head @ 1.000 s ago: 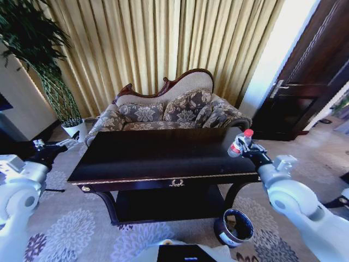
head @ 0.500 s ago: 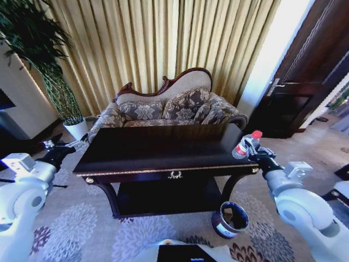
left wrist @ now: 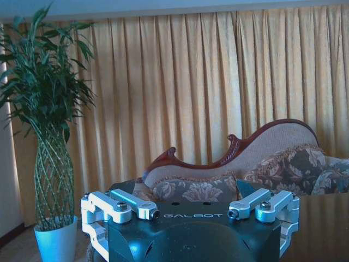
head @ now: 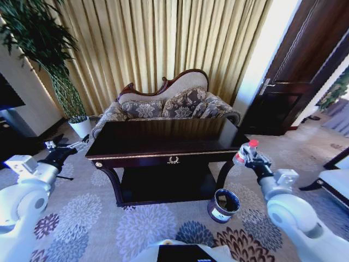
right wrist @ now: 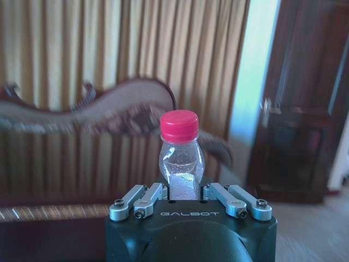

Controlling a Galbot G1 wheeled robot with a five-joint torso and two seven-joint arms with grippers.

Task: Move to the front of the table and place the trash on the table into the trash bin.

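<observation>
Right gripper [head: 246, 154]: I see it clamped on the bottle [head: 244, 152], held off the table's [head: 163, 143] right end, past its front right corner.
Bottle axis: near upright, red cap up.
Trash bin [head: 223, 206]: on the carpet below, by the right front leg.
Left gripper [head: 61, 151]: off the left end, fingers apart, empty.

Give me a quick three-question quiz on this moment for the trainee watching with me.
1. True or false: the right gripper is shut on the bottle.
2. Where is the bin? A) on the table B) on the carpet by the table's right front leg C) on the sofa
3. Fill in: the bottle's cap is ____.

Key: 1 true. 2 B. 3 red. The left gripper waits open, left of the table.
</observation>
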